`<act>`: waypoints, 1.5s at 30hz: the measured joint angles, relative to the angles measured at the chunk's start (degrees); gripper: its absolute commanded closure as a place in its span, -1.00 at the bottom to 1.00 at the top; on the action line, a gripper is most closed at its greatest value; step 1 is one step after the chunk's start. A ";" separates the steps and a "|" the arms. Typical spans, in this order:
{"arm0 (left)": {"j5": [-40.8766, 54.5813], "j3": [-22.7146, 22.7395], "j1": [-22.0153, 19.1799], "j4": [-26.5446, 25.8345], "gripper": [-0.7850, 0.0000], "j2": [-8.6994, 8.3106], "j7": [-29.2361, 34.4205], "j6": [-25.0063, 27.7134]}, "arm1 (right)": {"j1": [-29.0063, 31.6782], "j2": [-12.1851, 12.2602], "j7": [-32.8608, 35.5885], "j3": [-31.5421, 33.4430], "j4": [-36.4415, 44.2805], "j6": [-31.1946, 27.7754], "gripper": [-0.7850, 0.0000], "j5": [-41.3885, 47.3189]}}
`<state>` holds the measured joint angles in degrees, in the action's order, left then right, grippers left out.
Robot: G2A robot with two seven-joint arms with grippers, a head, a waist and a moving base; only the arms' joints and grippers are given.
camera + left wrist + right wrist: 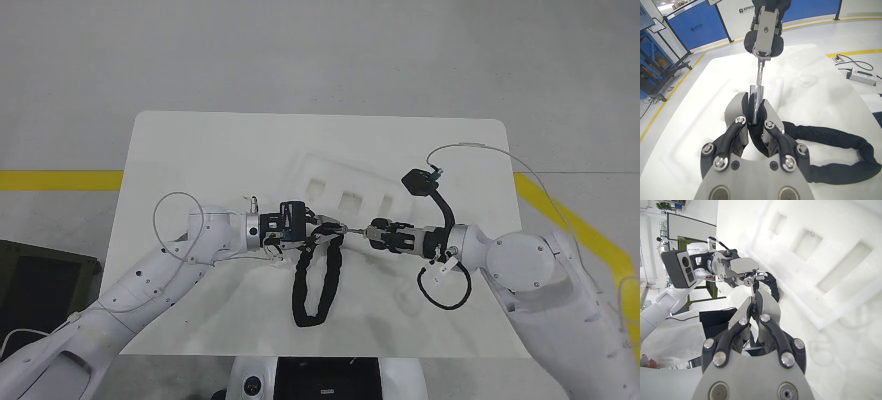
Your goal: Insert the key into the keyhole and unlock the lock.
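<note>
My left gripper (755, 103) is shut on the chrome cylinder of the lock (756, 100), held above the table's middle (318, 231). The lock's black fabric-covered chain (312, 285) hangs down and lies looped on the table, also seen as the chain (838, 151). My right gripper (754, 298) is shut on the silver key (753, 292). The key (760, 73) points at the end of the cylinder, its tip at or just inside the keyhole (748, 282). The two grippers face each other, with the right gripper (372, 232) close to the lock.
A white foam tray (345, 185) with several rectangular recesses lies on the white table (180, 150) behind the grippers. In the right wrist view its raised rim (815, 317) runs beside the lock.
</note>
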<state>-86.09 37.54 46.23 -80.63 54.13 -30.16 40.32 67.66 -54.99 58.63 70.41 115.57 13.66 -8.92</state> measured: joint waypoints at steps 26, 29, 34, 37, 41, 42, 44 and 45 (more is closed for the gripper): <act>0.00 0.00 0.00 0.00 1.00 0.00 0.00 0.00 | -1.01 0.04 -0.07 -1.05 0.75 0.87 1.00 -0.90; 0.00 0.00 0.00 0.00 1.00 0.00 0.00 0.00 | -1.01 0.07 -0.16 -1.05 0.87 0.96 1.00 -1.12; 0.00 0.00 0.00 0.00 1.00 0.00 0.00 0.00 | -0.85 0.13 -0.21 -0.92 1.21 1.16 1.00 -1.36; 0.00 0.00 0.00 0.00 1.00 0.00 0.00 0.00 | -0.87 0.14 -0.20 -0.96 1.24 1.13 1.00 -1.24; 0.00 0.00 0.00 0.00 1.00 0.00 0.00 0.00 | -1.10 0.12 -0.20 -1.18 1.13 0.95 1.00 -1.19; 0.00 0.00 0.00 0.00 1.00 0.00 0.00 0.00 | -1.13 0.11 -0.24 -1.20 1.11 0.93 1.00 -1.14; 0.00 0.00 0.00 0.00 1.00 0.00 0.00 0.00 | -1.21 0.11 -0.30 -1.25 1.04 0.88 1.00 -1.09; 0.00 0.00 0.00 0.00 1.00 0.00 0.00 0.00 | -1.24 0.11 -0.30 -1.27 1.00 0.85 1.00 -1.16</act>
<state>-86.09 37.54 46.23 -80.63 54.13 -30.16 40.32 66.41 -54.88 58.33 69.14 116.57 14.51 -10.08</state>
